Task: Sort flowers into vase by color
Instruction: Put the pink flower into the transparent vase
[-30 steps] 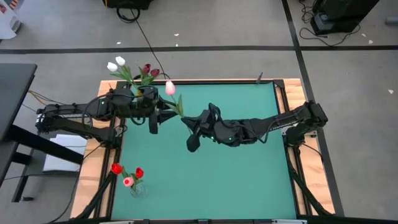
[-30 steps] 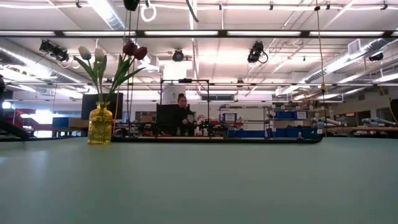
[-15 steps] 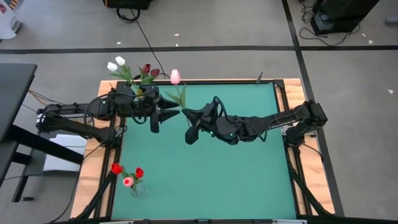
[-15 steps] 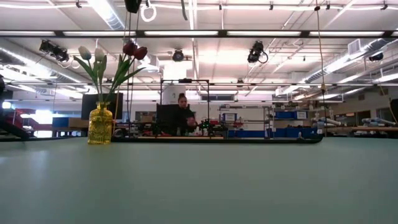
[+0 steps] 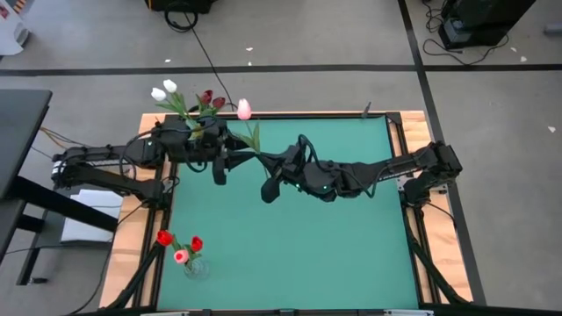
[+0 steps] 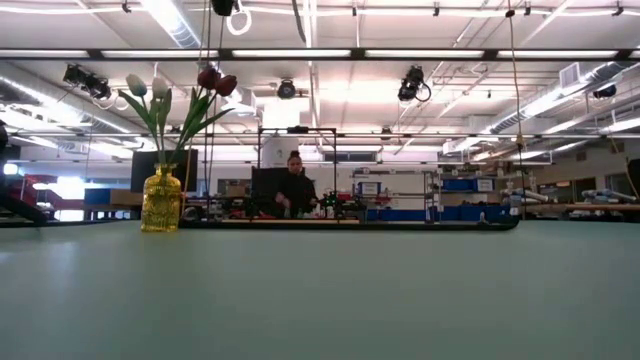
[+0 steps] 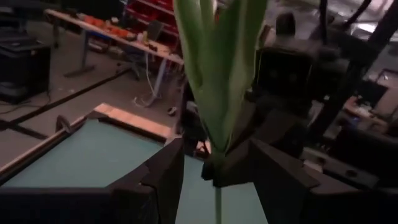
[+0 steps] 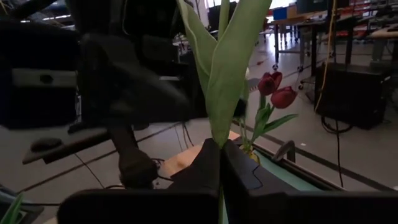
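- Tulip with a pale pink bud (image 5: 244, 109), thin green stem and long leaves (image 8: 219, 68), held upright above the far left part of the green table (image 5: 299, 237).
- Right gripper (image 8: 221, 163) is clamped tight on its stem just below the leaves.
- Left gripper (image 7: 214, 171) faces it closely, fingers (image 7: 163, 171) spread apart on either side of the same stem, not pinching it.
- Yellow vase (image 6: 161, 200) at the far left corner holds white tulips (image 6: 147, 85) and maroon tulips (image 6: 216, 80).
- Clear vase (image 5: 195, 268) near the left edge holds red and pink tulips (image 5: 179, 245).
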`<action>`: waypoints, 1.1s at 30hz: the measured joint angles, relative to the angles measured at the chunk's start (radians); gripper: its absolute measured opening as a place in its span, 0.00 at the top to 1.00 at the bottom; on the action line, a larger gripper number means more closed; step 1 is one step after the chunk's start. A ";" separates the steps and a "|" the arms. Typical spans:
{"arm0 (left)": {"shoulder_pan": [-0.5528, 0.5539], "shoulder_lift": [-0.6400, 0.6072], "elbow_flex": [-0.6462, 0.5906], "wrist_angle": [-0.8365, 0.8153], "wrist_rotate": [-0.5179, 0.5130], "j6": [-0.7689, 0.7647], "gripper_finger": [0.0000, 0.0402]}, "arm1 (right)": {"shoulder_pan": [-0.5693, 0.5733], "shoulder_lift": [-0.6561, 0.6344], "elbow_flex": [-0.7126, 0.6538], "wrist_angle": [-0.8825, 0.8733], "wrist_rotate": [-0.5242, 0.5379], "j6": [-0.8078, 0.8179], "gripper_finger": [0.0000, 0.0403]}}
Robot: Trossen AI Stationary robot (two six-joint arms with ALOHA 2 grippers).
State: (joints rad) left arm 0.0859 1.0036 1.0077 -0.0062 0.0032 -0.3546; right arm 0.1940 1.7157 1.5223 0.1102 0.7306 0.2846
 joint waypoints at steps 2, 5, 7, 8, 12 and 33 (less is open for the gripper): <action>0.003 0.015 -0.001 0.005 0.025 0.000 0.54 | -0.005 0.000 0.000 0.003 -0.016 -0.008 0.98; 0.003 0.039 -0.001 0.059 0.041 0.003 0.54 | -0.013 0.000 0.000 0.009 -0.046 -0.019 0.98; 0.003 0.040 -0.001 0.064 0.041 0.010 0.55 | -0.015 0.000 0.000 0.008 -0.047 -0.019 0.98; 0.003 0.041 -0.001 0.070 0.041 0.016 0.56 | -0.015 0.000 0.000 0.007 -0.046 -0.023 0.98; 0.015 0.036 -0.001 0.070 0.041 0.026 0.63 | -0.015 0.000 0.000 0.008 -0.045 -0.033 0.98; 0.082 -0.097 -0.001 -0.232 0.072 0.166 0.98 | 0.000 -0.220 0.000 -0.425 0.005 0.008 0.68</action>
State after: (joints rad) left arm 0.1677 0.9067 1.0069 -0.2384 0.0757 -0.1890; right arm 0.1938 1.4959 1.5227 -0.3143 0.7354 0.2927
